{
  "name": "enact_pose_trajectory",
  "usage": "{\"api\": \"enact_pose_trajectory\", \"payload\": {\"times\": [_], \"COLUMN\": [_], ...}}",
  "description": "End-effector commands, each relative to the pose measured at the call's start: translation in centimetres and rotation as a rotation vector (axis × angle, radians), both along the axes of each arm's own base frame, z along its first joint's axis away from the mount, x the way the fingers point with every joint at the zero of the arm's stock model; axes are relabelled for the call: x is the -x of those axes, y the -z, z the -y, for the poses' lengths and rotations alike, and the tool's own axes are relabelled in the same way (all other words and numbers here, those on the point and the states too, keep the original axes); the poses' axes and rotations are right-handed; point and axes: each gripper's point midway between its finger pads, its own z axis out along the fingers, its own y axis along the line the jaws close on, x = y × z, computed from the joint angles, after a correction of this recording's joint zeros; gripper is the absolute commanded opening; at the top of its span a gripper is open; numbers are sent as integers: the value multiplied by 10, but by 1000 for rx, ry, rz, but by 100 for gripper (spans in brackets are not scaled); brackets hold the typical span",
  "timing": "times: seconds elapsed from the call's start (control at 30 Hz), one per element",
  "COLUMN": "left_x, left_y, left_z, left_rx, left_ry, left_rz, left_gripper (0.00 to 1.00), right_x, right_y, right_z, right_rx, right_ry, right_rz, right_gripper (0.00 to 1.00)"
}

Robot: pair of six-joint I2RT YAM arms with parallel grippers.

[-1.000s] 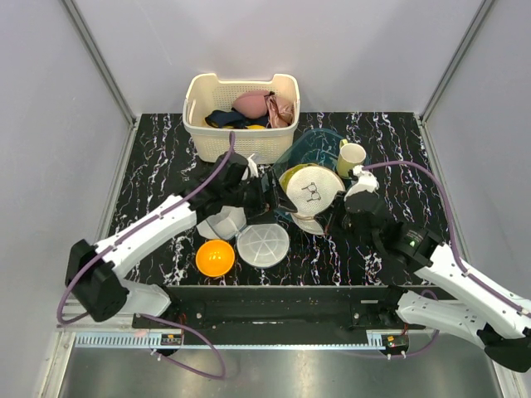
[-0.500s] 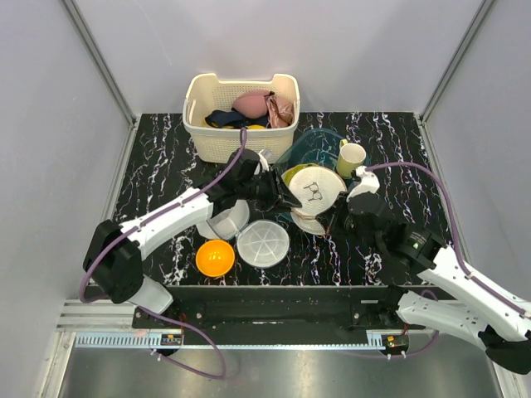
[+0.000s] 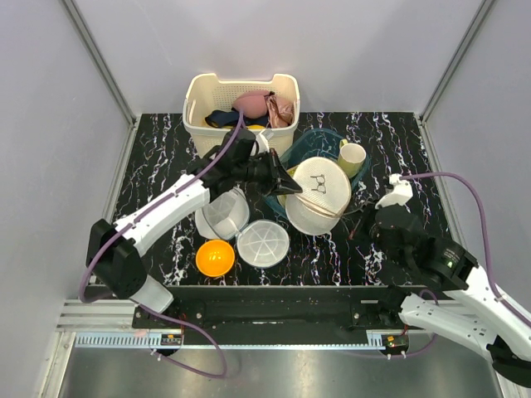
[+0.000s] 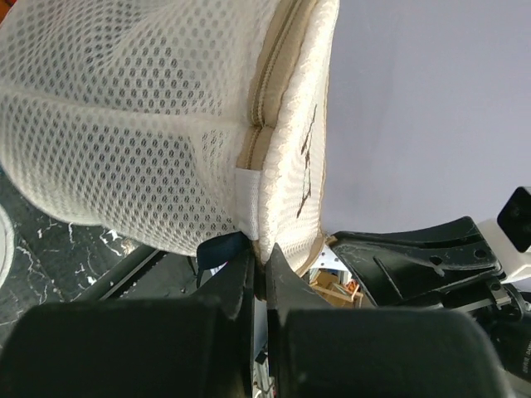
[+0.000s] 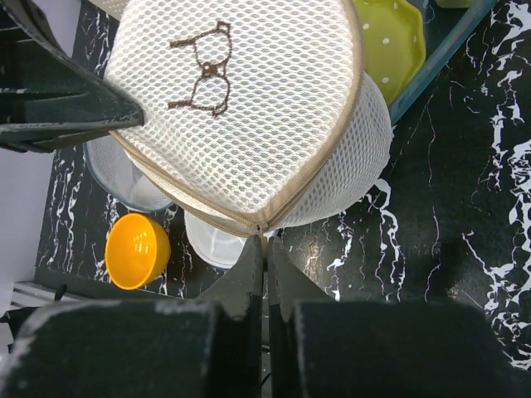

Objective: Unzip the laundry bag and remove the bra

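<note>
Over the middle of the black marble table (image 3: 158,178), the round cream-white mesh laundry bag (image 3: 319,192) hangs tilted between the two arms. Its little black glasses logo faces up. The bag's far side leans over the near rim of a blue-green tray (image 3: 292,151). A yellow-green dish with white dots (image 5: 398,41) sits in that tray, just behind the bag.

The left gripper (image 4: 259,264) is pinched tight on a small white tab at the bag's left edge, right where the tan zip runs between the two halves. A dark blue bit of cloth (image 4: 217,249) peeks out under the bag, just beside those fingers. I cannot tell what it is.

The right gripper (image 5: 265,247) is closed too. Its fingertips nip the near edge of the bag, where the zip seam is drawn to a point.

A small orange bowl (image 3: 215,257) and a white ribbed round dish (image 3: 263,244) sit near the front, left of the bag.
</note>
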Motion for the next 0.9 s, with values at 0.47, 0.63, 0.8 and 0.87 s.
{"api": "enact_pose_trajectory", "payload": {"times": [0.47, 0.63, 0.8, 0.87], "left_x": [-23, -4, 17, 19], "left_y": [-35, -21, -10, -5], "left_z": [-25, -43, -31, -26], "left_rx": [-159, -149, 4, 6], "left_ry": [20, -54, -50, -28], "left_rz": [195, 130, 36, 8], "left_gripper": [93, 98, 98, 98], "right_x": [-20, -22, -23, -24], "right_y": [-15, -15, -7, -6], "right_z": [-57, -60, -67, -69], "right_rx": [-71, -60, -47, -42], "right_ry": [-113, -117, -134, -142], "right_rz": [2, -1, -23, -28], "right_gripper": [0, 0, 0, 0]}}
